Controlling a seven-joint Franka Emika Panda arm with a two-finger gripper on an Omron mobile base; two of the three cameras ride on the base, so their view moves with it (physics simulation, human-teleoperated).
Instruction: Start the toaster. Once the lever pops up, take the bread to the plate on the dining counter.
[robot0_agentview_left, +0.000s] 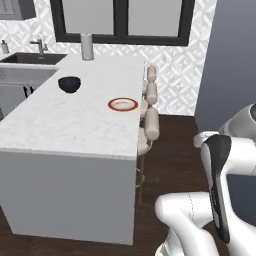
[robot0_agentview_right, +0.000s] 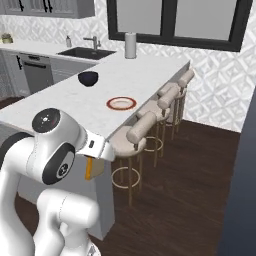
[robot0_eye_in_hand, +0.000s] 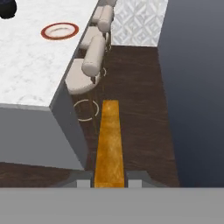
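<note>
The gripper (robot0_eye_in_hand: 110, 177) is clamping the bread (robot0_eye_in_hand: 109, 142), which is standing edge-on between its fingers and jutting out ahead of it, so the carrying step is under way. The plate (robot0_eye_in_hand: 60, 31) is sitting on the dining counter (robot0_eye_in_hand: 30, 74), well ahead of the gripper and off to its left, past the stools (robot0_eye_in_hand: 89, 68). In the right base view the slice (robot0_agentview_right: 89, 168) looks, though half hidden, to be hanging below counter height. Next the gripper is needing to rise, reach over the plate and release.
</note>
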